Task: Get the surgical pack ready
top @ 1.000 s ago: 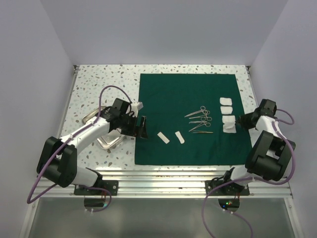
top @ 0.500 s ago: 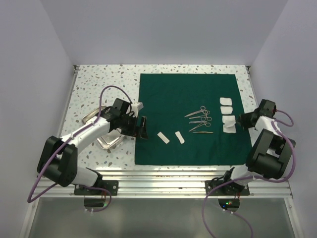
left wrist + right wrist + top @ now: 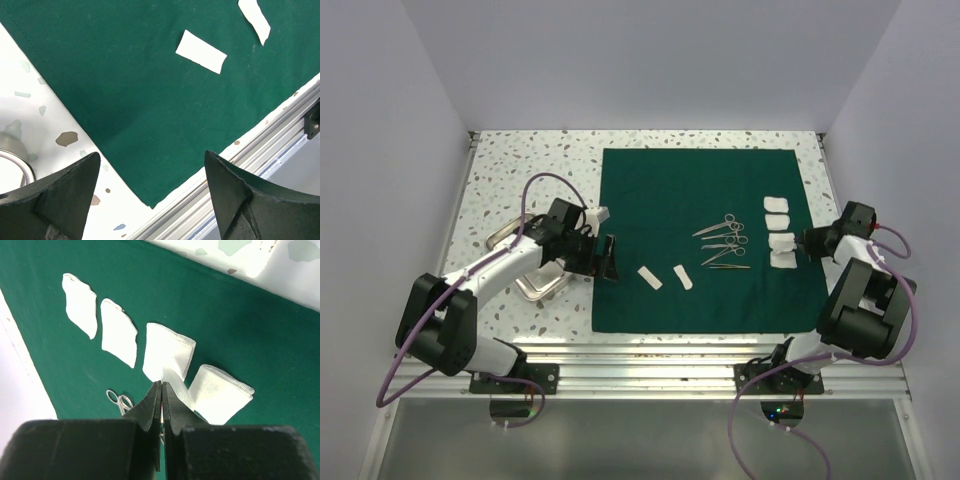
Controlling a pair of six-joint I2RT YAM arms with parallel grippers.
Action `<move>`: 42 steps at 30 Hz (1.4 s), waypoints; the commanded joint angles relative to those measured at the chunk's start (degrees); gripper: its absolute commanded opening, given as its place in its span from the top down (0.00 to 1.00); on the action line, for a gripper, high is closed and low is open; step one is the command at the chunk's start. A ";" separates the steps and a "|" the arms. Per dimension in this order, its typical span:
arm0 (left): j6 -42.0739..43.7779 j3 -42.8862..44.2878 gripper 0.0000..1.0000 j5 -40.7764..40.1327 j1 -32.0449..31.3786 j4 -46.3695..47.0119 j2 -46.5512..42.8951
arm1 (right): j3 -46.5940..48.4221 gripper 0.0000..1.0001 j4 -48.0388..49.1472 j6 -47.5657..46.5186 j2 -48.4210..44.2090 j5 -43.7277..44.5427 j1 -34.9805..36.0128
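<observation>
The dark green drape (image 3: 700, 240) lies spread flat on the table. On it are several steel scissor-like instruments (image 3: 725, 240), a column of white gauze pads (image 3: 780, 231) and two white strips (image 3: 665, 278). The small metal tray (image 3: 535, 286) sits left of the drape, partly under my left arm. My left gripper (image 3: 608, 258) is open and empty over the drape's near left corner (image 3: 125, 75). My right gripper (image 3: 803, 241) is shut, its tips (image 3: 161, 386) at the near edge of the third gauze pad (image 3: 167, 352). A gauze flap runs beside one finger.
The aluminium rail (image 3: 650, 350) runs along the table's near edge, close below the drape's corner (image 3: 280, 135). The speckled tabletop (image 3: 530, 170) shows left of and behind the drape. White walls enclose the table on three sides.
My right arm has shifted slightly to the left, its gripper staying shut by the gauze. The left arm and the objects have not visibly moved.
</observation>
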 commanded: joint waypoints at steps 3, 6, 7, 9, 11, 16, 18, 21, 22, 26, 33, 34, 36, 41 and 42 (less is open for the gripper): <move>0.89 0.56 0.11 0.01 0.34 1.39 0.02 | 1.07 1.00 -0.52 1.49 -1.89 -2.09 0.15; 0.80 0.47 0.11 0.01 0.34 1.48 -0.07 | 1.43 1.00 -2.55 1.31 -3.48 -2.61 0.15; 0.80 0.47 0.11 0.09 0.34 1.57 -0.07 | 1.43 1.00 -2.72 1.23 -4.09 -2.70 0.15; 0.71 0.38 0.11 0.09 0.34 1.66 -0.24 | 1.69 1.00 -3.07 0.52 -3.84 -2.79 0.15; 0.71 0.30 0.11 0.36 0.34 1.66 -0.24 | 1.17 1.00 -1.85 0.61 -3.22 -3.05 0.15; 0.63 0.03 0.11 0.36 0.34 1.66 -0.59 | 0.90 1.00 -0.52 1.84 -2.87 -3.41 0.15; 0.54 -0.05 0.11 0.45 0.34 1.74 -0.68 | 0.99 1.00 0.17 1.58 -2.69 -3.32 0.15; 0.36 -0.14 0.11 0.71 0.43 1.92 -0.68 | 0.20 1.00 1.93 2.19 -1.90 -3.14 0.24; 0.36 -0.23 0.11 0.71 0.34 2.01 -0.77 | 0.02 1.00 2.63 2.19 -1.64 -2.71 0.24; 0.45 -0.23 0.11 0.53 0.34 1.83 -0.94 | -3.04 1.00 4.22 1.84 -1.46 -2.09 0.24; 0.36 -0.32 0.11 0.53 0.34 2.01 -1.12 | -7.97 1.00 8.26 2.11 -1.90 -1.47 0.33; 0.36 -0.40 0.11 0.53 0.34 2.01 -1.21 | -8.33 1.00 8.09 1.76 -2.16 -1.38 0.24; 0.45 -0.41 0.11 0.45 0.34 1.92 -1.38 | -8.42 1.00 6.95 0.35 -2.60 -0.86 0.24; 0.45 -0.49 0.11 0.45 0.43 1.83 -1.47 | -7.02 0.91 2.29 -2.90 -3.31 0.11 0.24; 0.45 -0.49 0.11 0.45 0.34 1.92 -1.47 | -6.75 0.89 1.24 -3.43 -3.48 0.46 0.24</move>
